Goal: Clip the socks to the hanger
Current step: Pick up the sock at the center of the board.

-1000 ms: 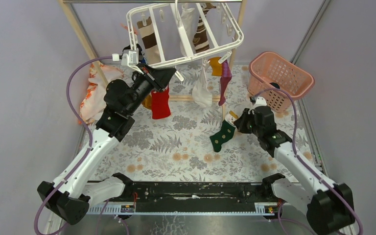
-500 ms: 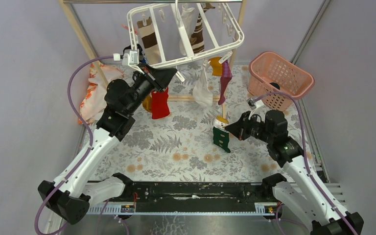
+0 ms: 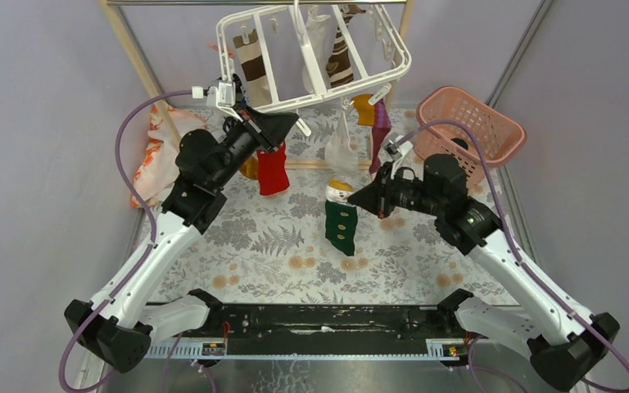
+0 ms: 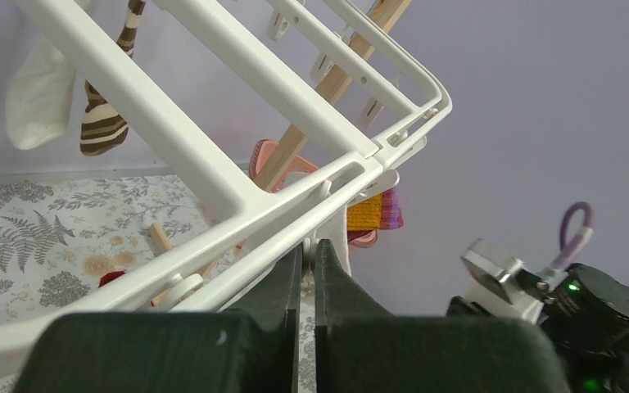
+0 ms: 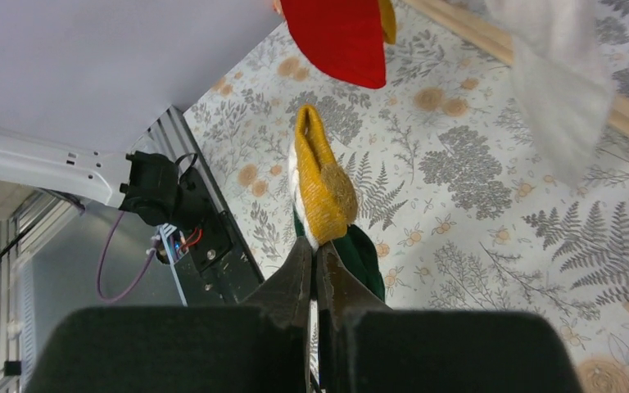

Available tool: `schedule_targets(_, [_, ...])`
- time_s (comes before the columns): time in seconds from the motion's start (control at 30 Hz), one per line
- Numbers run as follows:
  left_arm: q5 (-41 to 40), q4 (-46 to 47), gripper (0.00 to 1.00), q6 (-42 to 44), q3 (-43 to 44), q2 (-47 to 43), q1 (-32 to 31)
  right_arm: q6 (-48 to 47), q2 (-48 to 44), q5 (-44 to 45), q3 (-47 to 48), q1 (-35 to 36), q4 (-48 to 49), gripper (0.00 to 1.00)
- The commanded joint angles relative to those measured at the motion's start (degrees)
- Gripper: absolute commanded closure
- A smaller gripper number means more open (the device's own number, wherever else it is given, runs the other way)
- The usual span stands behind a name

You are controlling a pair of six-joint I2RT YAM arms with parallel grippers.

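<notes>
The white hanger hangs tilted from the rod, with brown-striped, white, orange, purple and red socks clipped to it. My left gripper is shut on a white clip at the hanger's near edge. My right gripper is shut on the cuff of a green sock with a yellow cuff, held dangling above the table, below the white sock. In the right wrist view the yellow cuff sticks out past the shut jaws.
A pink lattice basket stands at the back right. An orange-and-white patterned cloth lies at the back left. The wooden rack's posts and base bar frame the hanger. The table has a floral cover.
My right gripper has carried the green sock leftward and upward, toward the hanger. My left gripper has stayed on the clip, shifting the hanger's near edge slightly to the right.
</notes>
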Motion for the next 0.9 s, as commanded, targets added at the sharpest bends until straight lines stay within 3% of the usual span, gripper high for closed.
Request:
schedule_targets(0.0, [4.2, -1.8, 1.00, 0.3, 2.1, -1.2, 0.0, -2.3, 4.3, -3.5, 5.6, 2.4, 2.0, 1.00])
schedule_targets(0.37, [11.1, -4.4, 1.00, 0.1, 4.0, -0.2, 0.0, -4.1, 11.8, -6.3, 15.3, 7.9, 2.5, 1.00])
schedule_targets(0.87, [17.2, -7.8, 1.00, -1.4, 4.1, -2.4, 0.0, -9.7, 20.3, -6.8, 26.6, 8.2, 1.5, 1.00])
